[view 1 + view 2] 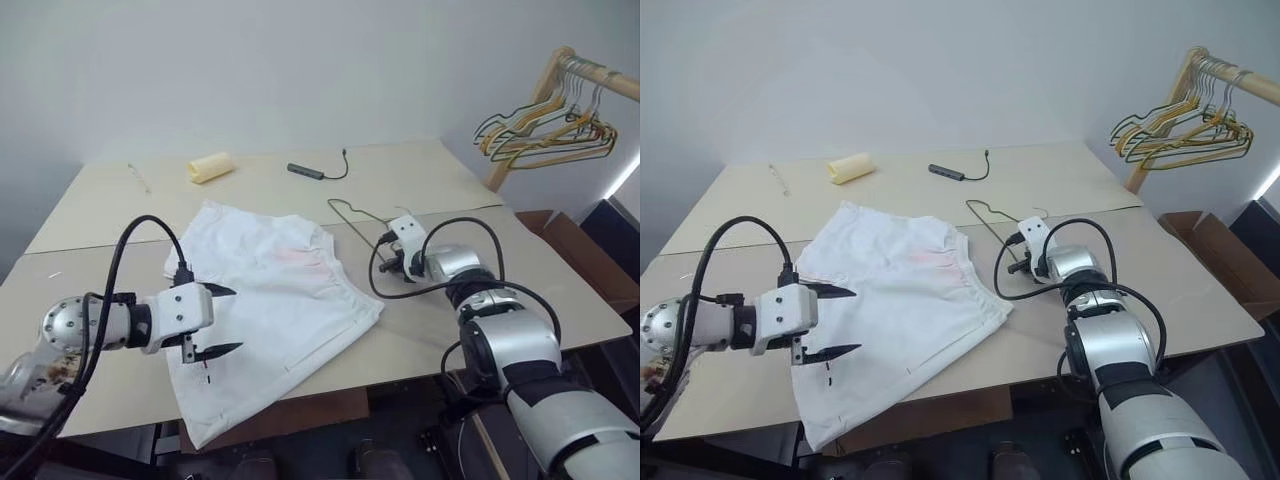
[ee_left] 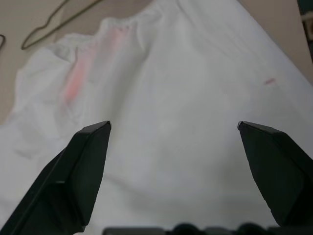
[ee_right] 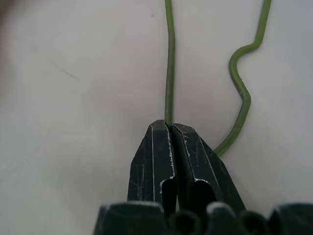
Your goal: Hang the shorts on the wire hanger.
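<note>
The white shorts (image 1: 270, 300) lie flat on the table, waistband toward the right, with a pink smudge (image 2: 76, 81) near the waistband. My left gripper (image 1: 235, 320) hovers open over their near-left part; its fingers (image 2: 90, 161) spread wide above the cloth, holding nothing. The wire hanger (image 1: 352, 211) lies on the table just right of the waistband, hook toward the far side. My right gripper (image 3: 169, 126) is shut on one straight run of the hanger's wire (image 3: 169, 63), low over the table.
A yellow roll (image 1: 210, 167) and a dark adapter with cable (image 1: 310, 171) lie at the table's far side. A wooden rack with bunched hangers (image 1: 545, 130) stands at the right, with a cardboard box (image 1: 585, 260) below it.
</note>
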Motion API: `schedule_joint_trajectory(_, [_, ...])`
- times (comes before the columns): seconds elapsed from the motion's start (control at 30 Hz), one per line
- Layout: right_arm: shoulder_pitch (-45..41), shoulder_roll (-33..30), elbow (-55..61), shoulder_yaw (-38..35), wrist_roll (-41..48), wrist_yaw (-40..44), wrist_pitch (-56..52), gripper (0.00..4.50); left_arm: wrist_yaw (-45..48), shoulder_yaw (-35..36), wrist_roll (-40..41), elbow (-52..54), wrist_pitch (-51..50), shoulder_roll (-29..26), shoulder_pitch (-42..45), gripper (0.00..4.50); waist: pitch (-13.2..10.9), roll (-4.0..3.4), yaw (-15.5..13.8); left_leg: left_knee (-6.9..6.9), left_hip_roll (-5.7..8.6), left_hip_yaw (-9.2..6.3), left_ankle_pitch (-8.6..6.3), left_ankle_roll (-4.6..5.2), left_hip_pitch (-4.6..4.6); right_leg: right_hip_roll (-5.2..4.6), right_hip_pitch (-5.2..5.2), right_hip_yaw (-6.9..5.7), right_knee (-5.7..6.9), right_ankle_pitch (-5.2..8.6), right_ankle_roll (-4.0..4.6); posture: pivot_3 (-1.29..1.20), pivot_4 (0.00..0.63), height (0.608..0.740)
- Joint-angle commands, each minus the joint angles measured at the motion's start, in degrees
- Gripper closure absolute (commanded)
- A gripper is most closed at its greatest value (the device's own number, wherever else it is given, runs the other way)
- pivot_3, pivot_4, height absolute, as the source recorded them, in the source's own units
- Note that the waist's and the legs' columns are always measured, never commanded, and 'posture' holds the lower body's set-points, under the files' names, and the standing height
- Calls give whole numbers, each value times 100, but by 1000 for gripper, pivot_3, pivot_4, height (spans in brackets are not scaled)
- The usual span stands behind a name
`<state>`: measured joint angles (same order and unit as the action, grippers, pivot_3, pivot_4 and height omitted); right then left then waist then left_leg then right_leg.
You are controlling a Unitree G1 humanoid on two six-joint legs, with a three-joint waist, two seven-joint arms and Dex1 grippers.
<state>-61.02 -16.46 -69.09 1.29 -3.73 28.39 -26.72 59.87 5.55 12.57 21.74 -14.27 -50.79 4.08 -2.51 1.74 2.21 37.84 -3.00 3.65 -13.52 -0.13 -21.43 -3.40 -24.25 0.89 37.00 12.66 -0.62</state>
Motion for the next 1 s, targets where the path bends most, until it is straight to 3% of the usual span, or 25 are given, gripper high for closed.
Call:
schedule_joint_trajectory(0.03, [102,-150,693,-281,258,-100,-40,4474,-624,255,537,-54,-644,492,467,0,0,0,5,0,0,-1,0,0,-1,0,-1,1,1,-1,0,57,0,740])
schedule_joint_trajectory(0.1, [334,-209,1298,-400,388,-72,-199,4474,-895,486,1078,-68,-1113,893,639,0,0,0,10,0,2,-3,0,0,-6,-1,-3,2,0,-4,1,49,0,740])
schedule_joint_trajectory(0.33, [1911,-396,5168,-554,1094,264,-1692,4474,-2086,1232,3338,-238,-3129,2075,1245,0,0,1,23,0,3,-29,-1,1,-34,-2,-11,-8,-14,-8,2,37,0,740])
schedule_joint_trajectory(0.5, [3229,-501,7392,-247,1262,575,-964,4474,-3455,1908,4789,-899,-3914,2951,1969,0,2,3,11,4,6,-40,0,0,-26,-1,-1,-15,-9,11,-31,17,0,740])
schedule_joint_trajectory(0.63, [4003,-344,8307,-64,1451,811,20,4474,-4205,2340,5683,-1215,-3833,3411,2363,0,4,7,42,5,8,-35,0,0,-20,-1,2,-11,-12,11,-32,3,0,740])
schedule_joint_trajectory(0.77, [4403,-104,8476,272,1095,631,1361,4474,-4557,2404,6117,-1107,-3728,3515,2441,0,5,8,86,5,9,-32,-1,-1,-15,3,3,-5,-11,11,-31,1,0,740])
schedule_joint_trajectory(1.0, [4611,-93,8242,688,729,624,2819,4474,-4645,2161,6164,-871,-3534,3368,2385,0,12,20,30,5,15,-29,1,-4,-6,0,12,-4,-15,10,-29,7,0,740])
